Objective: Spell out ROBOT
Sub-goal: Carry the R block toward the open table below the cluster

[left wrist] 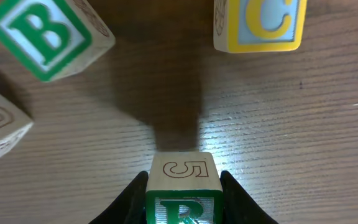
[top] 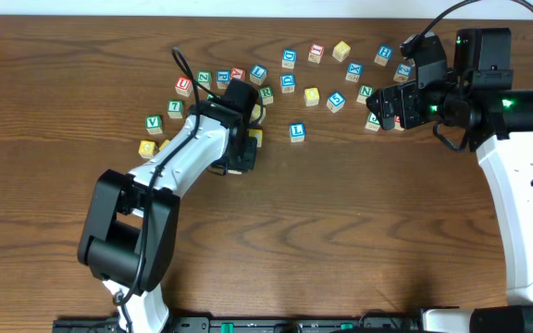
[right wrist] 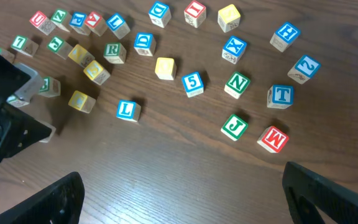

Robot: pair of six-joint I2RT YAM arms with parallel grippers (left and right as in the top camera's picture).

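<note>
R cube (left wrist: 183, 208), framed in green, is pinched between the two black fingers (left wrist: 132, 200) of the left gripper (left wrist: 183, 186), left of the table's middle, at the near edge of the scattered blocks. It is pale, smooth wood with softly rounded edges. A green R is printed on its pale top face and an outlined 5 is pressed into a bare side. Whether it rests on the table (left wrist: 303, 130) or hangs just above it cannot be told. The tabletop is dark brown with fine, straight grain and a patch of glare just beyond the block.

Farther off, the green-framed B cube (left wrist: 45, 34) lies turned at an angle on the left, and a yellow-framed C cube (left wrist: 260, 25) is on the right.

The left arm's white links rise from the near left and slant toward the far right, and its black wrist folds back down over the block.

The right arm stands along the right edge with its black wrist turned left. The right gripper (right wrist: 182, 172) has its fingers spread wide, holding nothing, above the blue-framed T cube (right wrist: 281, 96) and a red-framed M cube (right wrist: 272, 138).
</note>
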